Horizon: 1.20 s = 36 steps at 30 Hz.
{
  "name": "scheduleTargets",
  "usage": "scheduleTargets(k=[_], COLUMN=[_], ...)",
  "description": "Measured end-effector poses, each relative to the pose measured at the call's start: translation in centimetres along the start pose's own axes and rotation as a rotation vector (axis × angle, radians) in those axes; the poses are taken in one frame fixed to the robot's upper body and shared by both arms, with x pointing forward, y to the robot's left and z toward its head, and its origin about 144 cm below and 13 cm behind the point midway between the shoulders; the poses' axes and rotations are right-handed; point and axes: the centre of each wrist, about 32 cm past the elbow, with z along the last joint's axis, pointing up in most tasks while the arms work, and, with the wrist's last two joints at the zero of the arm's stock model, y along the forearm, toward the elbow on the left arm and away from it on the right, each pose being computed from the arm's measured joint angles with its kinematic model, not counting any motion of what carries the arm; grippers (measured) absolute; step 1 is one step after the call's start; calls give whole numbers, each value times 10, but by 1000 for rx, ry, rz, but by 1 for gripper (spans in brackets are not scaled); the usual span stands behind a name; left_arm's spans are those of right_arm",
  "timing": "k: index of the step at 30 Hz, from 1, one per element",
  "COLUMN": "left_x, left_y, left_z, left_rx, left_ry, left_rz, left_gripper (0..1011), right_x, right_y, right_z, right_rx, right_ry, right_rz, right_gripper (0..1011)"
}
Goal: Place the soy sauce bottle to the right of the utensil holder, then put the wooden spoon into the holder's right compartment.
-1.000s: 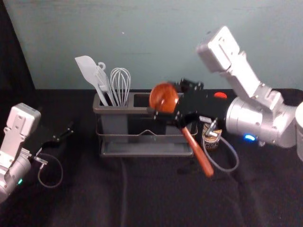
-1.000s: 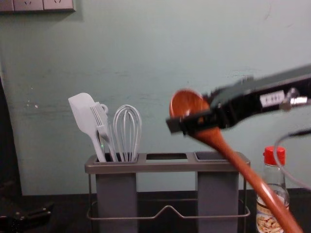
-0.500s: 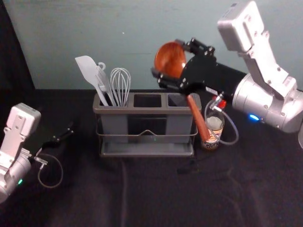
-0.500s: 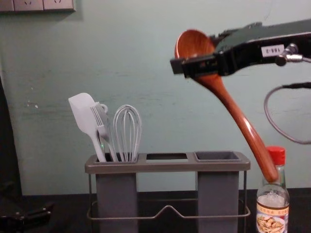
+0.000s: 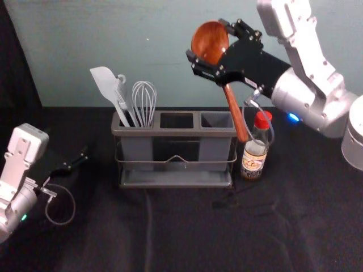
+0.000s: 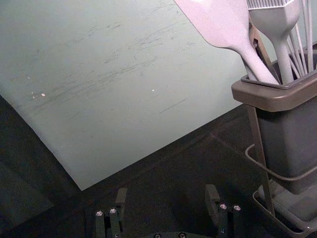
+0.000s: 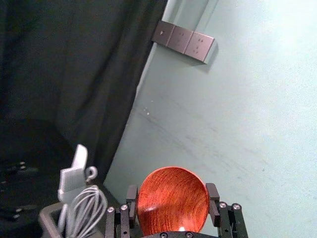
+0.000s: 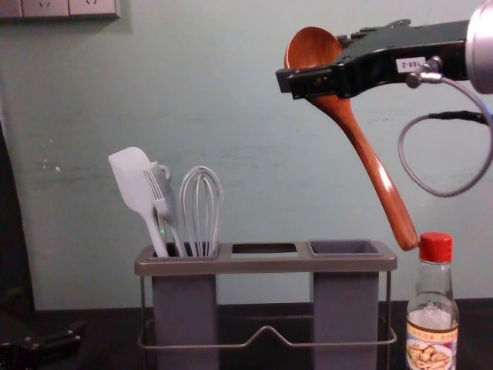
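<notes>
On the black cloth (image 5: 85, 238) stood the long grey utensil holder (image 5: 176, 132). The black right gripper (image 5: 206, 39), high by its right half, pinched the round bowl of the reddish-brown wooden spoon (image 5: 233, 110), handle slanting down. The black left gripper (image 5: 85, 154) was parked left of the holder, fingers spread. The red-capped glass soy sauce bottle (image 5: 253, 158) stood right of it.

The right gripper (image 5: 207, 41) holds the spoon (image 5: 233, 109) up high. The bottle (image 5: 253, 158) stands toward the counter's (image 5: 187, 226) back edge, just right of the holder (image 5: 176, 134). The left gripper (image 5: 85, 155) is left of it.
</notes>
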Motion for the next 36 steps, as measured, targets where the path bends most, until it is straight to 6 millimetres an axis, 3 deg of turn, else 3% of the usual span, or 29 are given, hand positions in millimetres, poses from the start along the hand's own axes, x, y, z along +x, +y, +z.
scheduleTargets(k=[25,36], left_x=[0,0], left_y=[0,0], left_z=[0,0], left_rx=[0,0], left_ry=[0,0], left_rz=[0,0], left_gripper=[1011,1011], right_x=[27,20], right_y=[64,80], right_z=[-3,-11], right_rx=[-24,-38], right_ry=[-72,-41], right_rz=[23,55], right_gripper=[840,840])
